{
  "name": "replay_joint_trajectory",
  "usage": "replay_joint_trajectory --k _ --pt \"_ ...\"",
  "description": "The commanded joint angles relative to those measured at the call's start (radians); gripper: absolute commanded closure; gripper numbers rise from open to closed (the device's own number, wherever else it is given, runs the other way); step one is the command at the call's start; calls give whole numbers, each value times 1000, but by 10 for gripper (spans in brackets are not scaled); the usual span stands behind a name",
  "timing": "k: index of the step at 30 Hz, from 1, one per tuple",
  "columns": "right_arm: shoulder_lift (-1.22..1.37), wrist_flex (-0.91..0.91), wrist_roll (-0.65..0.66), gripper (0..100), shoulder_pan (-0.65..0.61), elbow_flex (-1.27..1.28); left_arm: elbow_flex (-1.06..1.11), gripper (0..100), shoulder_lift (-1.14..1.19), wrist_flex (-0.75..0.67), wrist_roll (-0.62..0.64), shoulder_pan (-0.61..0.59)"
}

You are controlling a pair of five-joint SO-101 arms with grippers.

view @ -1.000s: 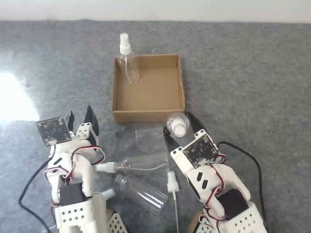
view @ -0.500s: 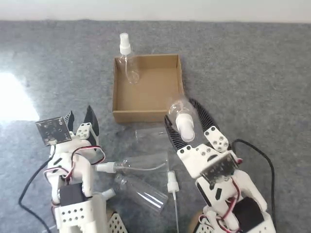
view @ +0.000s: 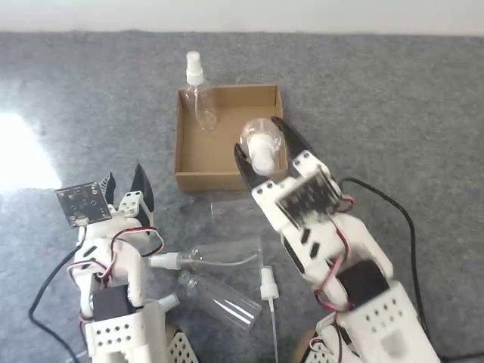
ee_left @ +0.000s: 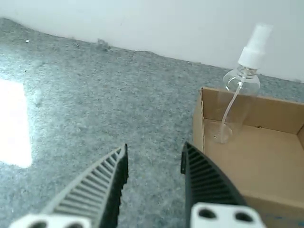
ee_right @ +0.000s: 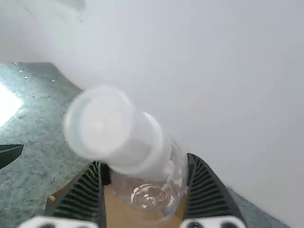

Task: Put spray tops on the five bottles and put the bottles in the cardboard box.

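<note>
My right hand (view: 259, 144) grips a capped bottle (view: 259, 134) tight, holding it above the right side of the box (view: 227, 181). My left hand (view: 125, 174) sits released over the desk (view: 393, 113), well apart.

Spread fingers (ee_left: 110, 178) over grey table (ee_left: 95, 99); capped bottle (ee_left: 240, 90) stands in cardboard box (ee_left: 266, 161).

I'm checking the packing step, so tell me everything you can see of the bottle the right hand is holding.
The bottle is small, clear and plastic-looking, with a white spray top and cap fitted. Its body is clamped between the ribbed black fingers of the right hand, and its cap end points back toward that arm's wrist camera. In the high view it sits over the near right part of the cardboard box. Whether it touches the box cannot be told.
</note>
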Motion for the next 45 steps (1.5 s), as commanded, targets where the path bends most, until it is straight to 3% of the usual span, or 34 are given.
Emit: replay_joint_trajectory --k 1,19,30,39,45 --pt "131 -36 6 982 5 -124 -2 827 -5 3 -11 -3" --pt "671 -36 -222 982 -2 -496 8 827 -5 -2 -54 -5" --pt "944 -36 -224 982 -91 -663 8 828 -5 -2 -58 -5" --pt "1161 -36 -227 982 -91 -809 8 828 -5 -2 -63 -5" --pt "1219 -30 -396 981 -87 -868 8 828 -5 3 -64 -5"
